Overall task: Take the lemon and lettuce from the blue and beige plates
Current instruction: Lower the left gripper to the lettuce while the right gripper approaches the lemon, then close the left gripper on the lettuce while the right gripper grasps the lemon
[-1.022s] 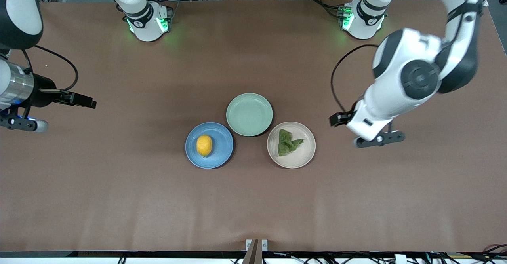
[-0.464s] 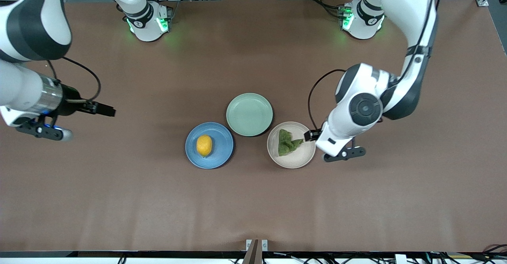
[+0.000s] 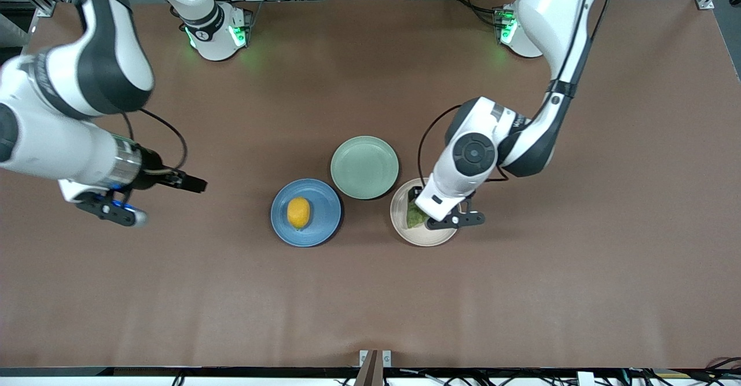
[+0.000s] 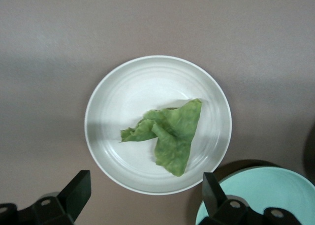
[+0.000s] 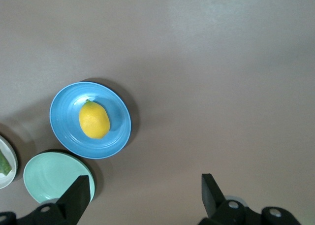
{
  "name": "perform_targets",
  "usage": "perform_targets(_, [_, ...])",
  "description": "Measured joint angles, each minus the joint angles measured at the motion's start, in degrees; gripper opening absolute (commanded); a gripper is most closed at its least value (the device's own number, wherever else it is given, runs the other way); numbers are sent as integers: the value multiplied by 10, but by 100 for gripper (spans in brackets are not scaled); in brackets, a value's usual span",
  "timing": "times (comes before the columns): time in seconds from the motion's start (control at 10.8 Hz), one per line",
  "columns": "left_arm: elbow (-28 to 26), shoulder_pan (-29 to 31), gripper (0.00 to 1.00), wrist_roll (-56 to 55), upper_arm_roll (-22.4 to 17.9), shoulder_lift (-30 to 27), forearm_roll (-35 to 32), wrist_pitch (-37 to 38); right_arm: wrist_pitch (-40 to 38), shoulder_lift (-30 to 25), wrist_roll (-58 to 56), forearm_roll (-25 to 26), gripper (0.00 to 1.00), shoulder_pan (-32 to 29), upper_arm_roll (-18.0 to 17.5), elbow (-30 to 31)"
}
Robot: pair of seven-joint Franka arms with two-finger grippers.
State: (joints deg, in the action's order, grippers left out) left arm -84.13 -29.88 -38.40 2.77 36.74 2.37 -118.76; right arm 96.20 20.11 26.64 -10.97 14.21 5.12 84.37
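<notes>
Lemon [image 3: 299, 212] sits on the blue plate [image 3: 324, 224], roughly centered, long axis running toward and away from the front camera. Lettuce [image 4: 167, 134] lies on the beige plate [image 4: 123, 97], crumpled, a ragged point sticking out to 1 side; in the front view it is mostly hidden under the left arm's wrist. Both plates rest on the brown counter [image 3: 370, 305], blue one toward the right arm's end, beige one toward the left arm's end. Mint-green plate [image 3: 365, 167] holds nothing and sits between the 2, farther from the front camera, its rim just beside each.

Left gripper [image 4: 145, 198] hangs over the beige plate, pointing down, fingers [image 4: 76, 190] spread wide with nothing between them; the lettuce lies in line with the gap, not touched. Left wrist view also catches the mint-green plate's edge beside the beige one.

Right gripper [image 5: 142, 198] is over bare counter toward the right arm's end, well apart from the blue plate, fingers [image 5: 211, 190] spread, holding nothing. Right wrist view shows the lemon on the blue plate off to 1 side, not under the gap, plus the mint-green plate and a sliver of the beige plate.
</notes>
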Motion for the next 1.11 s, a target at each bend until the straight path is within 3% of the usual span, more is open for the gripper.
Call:
perform_targets(0.46, [0, -35, 100, -63, -5, 64, -37, -72, 66, 47, 43, -3, 100, 28, 0, 1])
perform_targets(0.74, [1, -45, 100, -66, -12, 69, -48, -74, 109, 76, 50, -35, 100, 34, 0, 1])
perform_targets(1.11, [1, -42, 100, -64, -18, 77, -48, -81, 134, 110, 53, -42, 100, 49, 0, 1])
